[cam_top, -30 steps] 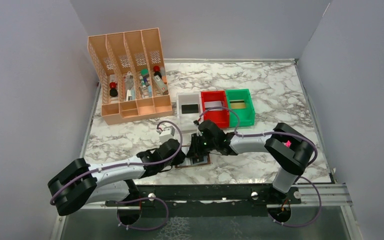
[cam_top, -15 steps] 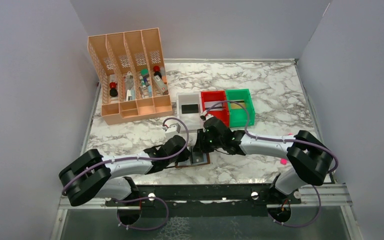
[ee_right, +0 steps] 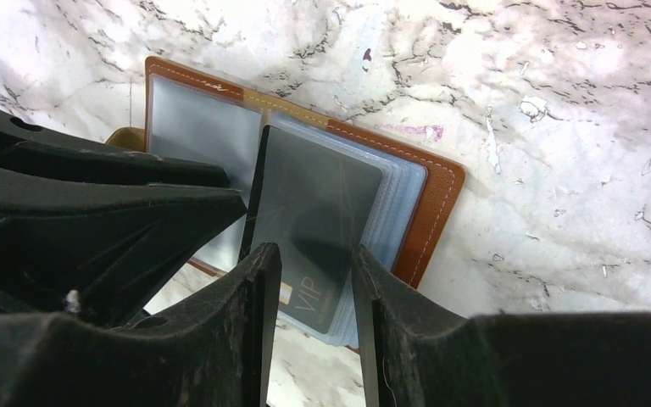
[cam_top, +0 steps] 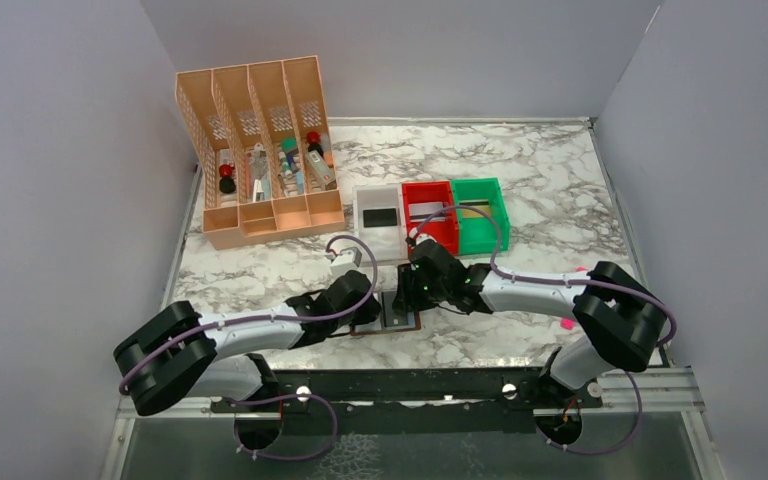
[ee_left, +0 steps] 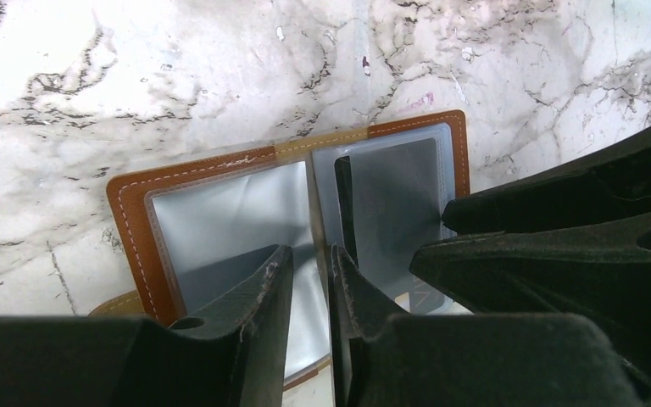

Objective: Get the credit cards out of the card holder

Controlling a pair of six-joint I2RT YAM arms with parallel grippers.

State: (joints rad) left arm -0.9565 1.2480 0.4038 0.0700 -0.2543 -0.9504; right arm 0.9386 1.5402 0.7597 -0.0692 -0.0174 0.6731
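Since a second ago our right arm's elbow has swung out to the right, while both grippers stay at the holder, which lies open on the table, the red bin beyond it. Our left gripper sits at its middle fold, fingers nearly together; whether it pinches a sleeve, we cannot tell. Our right gripper is over a dark card lying flat in the sleeve, fingers slightly apart; whether it is clamped, we cannot tell

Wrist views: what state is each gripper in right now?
Left gripper: nearly closed at the card holder sleeves; pinch cannot be told.
Right gripper: slightly open over a credit card, no pinch visible.
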